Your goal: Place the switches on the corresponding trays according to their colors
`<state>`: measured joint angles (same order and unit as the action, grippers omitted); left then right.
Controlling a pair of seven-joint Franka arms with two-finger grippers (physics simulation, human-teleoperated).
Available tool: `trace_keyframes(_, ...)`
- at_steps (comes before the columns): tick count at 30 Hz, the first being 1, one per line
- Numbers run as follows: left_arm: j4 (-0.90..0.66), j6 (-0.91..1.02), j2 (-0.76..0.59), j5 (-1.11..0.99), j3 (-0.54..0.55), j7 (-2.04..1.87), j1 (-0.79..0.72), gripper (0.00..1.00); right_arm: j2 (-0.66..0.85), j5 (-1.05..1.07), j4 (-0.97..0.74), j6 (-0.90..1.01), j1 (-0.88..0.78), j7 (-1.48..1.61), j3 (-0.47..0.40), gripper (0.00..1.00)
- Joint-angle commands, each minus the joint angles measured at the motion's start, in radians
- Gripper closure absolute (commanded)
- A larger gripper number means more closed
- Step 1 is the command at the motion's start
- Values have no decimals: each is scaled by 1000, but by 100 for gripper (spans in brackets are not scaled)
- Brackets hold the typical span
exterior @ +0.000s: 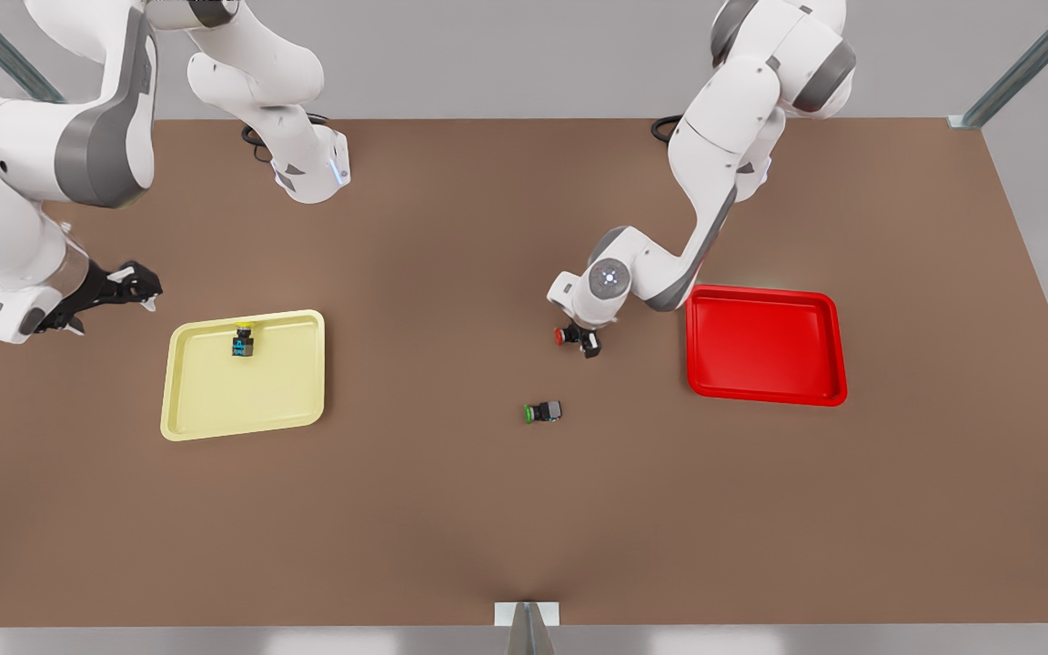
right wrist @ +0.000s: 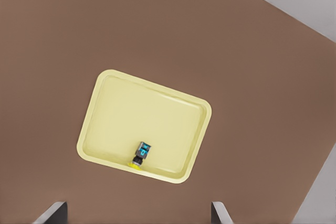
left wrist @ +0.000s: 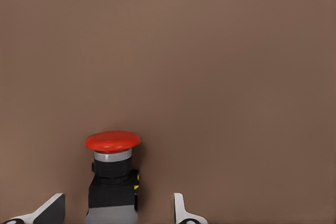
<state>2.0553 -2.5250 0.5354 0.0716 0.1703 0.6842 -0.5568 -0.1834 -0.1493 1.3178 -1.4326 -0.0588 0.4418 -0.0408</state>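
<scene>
The red switch point(exterior: 568, 336) point(left wrist: 112, 171) lies on the table left of the red tray point(exterior: 765, 344) in the front view. My left gripper point(exterior: 582, 341) point(left wrist: 118, 204) is down around it, open, with a finger on each side and a gap to the switch's body. The yellow switch point(exterior: 243, 341) point(right wrist: 141, 153) rests inside the pale yellow tray point(exterior: 215, 400) point(right wrist: 126, 114), close to its far rim. My right gripper point(exterior: 140, 287) point(right wrist: 137, 212) hangs open and holds nothing, above the table to the front view's left of the yellow tray.
A green-capped switch point(exterior: 543, 412) lies on the brown table point(exterior: 524, 528) nearer the front, below the red switch in the front view. Bare table stretches along the front edge.
</scene>
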Motion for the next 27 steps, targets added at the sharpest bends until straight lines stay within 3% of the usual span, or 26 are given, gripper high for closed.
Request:
trace_keyframes(1,2,-3,0,-1,0,0,-3,1,-1,-1,0,0,0,2,1,0)
trace_keyframes(27,5,-41,3,48,-29,-32,-63,1,-28,-1,-6,-6,4,2,-2,0)
